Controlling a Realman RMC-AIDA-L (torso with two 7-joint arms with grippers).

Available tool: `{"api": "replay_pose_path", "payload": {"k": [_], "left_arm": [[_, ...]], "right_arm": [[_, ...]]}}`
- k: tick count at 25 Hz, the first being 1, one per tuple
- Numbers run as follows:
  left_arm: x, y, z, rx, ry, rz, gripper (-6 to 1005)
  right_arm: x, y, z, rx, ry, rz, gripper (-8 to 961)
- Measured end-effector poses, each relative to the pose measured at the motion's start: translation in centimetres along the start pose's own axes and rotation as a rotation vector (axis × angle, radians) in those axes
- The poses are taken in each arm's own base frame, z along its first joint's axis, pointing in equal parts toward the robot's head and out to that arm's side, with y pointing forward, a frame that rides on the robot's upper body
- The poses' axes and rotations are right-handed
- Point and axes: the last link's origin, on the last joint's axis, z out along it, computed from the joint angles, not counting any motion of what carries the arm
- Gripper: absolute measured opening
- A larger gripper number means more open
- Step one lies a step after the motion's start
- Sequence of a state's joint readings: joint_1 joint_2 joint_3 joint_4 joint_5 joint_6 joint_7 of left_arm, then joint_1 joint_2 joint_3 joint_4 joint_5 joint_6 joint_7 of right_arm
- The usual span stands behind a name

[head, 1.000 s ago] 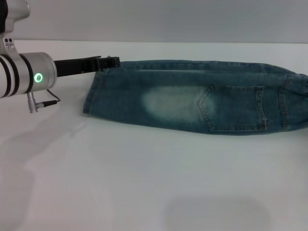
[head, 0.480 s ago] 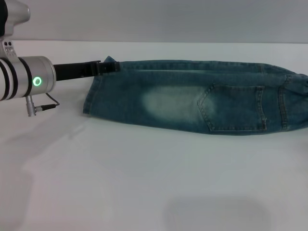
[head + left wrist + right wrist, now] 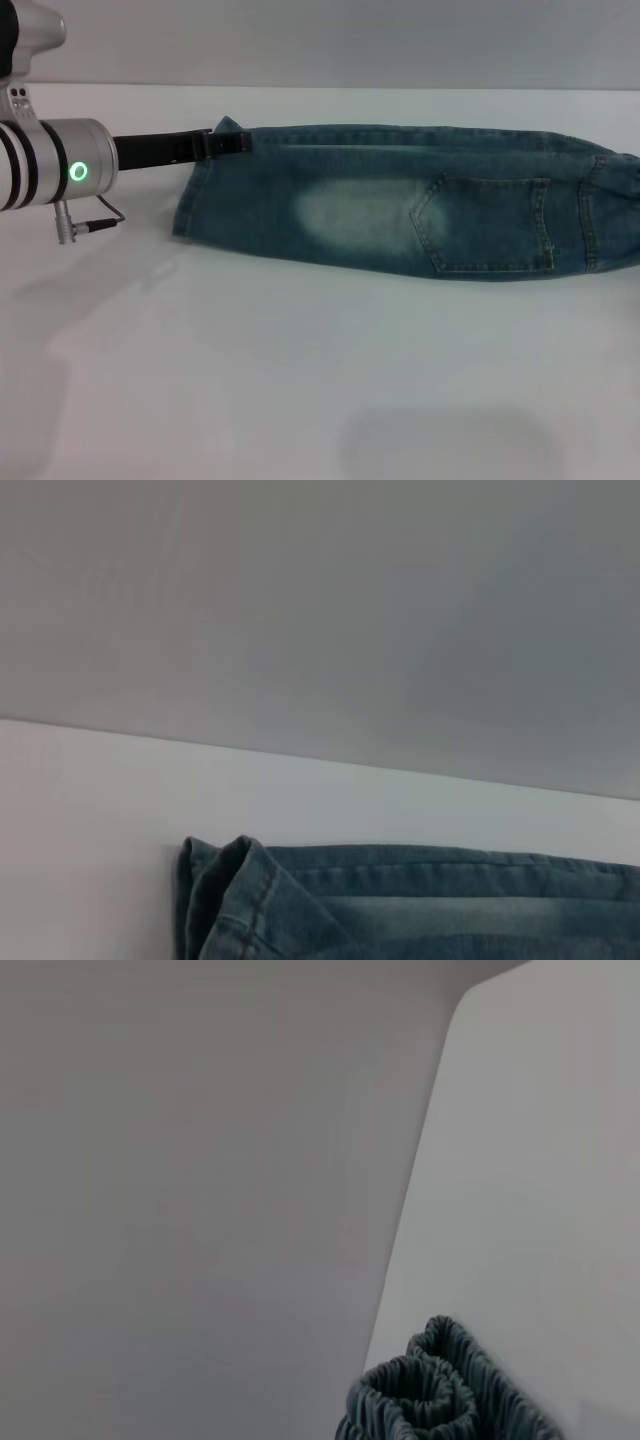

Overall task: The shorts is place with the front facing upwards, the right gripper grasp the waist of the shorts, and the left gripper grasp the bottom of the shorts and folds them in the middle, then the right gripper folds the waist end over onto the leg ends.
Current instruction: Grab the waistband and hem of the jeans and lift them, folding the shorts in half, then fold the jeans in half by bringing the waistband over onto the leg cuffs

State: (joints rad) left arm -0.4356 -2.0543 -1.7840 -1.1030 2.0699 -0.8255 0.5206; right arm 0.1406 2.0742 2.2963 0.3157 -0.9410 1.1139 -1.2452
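Here, in the head view, the left gripper (image 3: 232, 141) has crept back inward along the far hem corner of the shorts (image 3: 400, 205); we cannot tell its grip. Left wrist: the hem corner (image 3: 235, 885) lifts slightly. Right wrist: the puckered waist (image 3: 440, 1390) shows; the half-fold looks finished.

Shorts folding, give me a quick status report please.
Left gripper at far hem corner of the shorts, corner raised. Shorts folded lengthwise, flat on the table. Right gripper out of view. Nothing in the way.
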Motion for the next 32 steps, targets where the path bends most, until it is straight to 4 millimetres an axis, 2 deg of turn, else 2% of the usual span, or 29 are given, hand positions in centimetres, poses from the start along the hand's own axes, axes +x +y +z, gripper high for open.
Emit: {"api": "replay_pose_path", "payload": {"k": [4,9,32], "left_arm": [[0.0,0.0,0.0,-0.002,-0.002,0.0,763],[0.0,0.0,-0.1,-0.002,-0.001,0.0,763],[-0.1,0.1,0.0,-0.01,-0.012,0.014,764]], "right_arm": [[0.0,0.0,0.2,0.003,0.002,-0.003,537],[0.2,0.1,0.6,0.004,0.011,0.003,657],[0.2,0.3,2.2,0.034,0.017,0.015,625]]}}
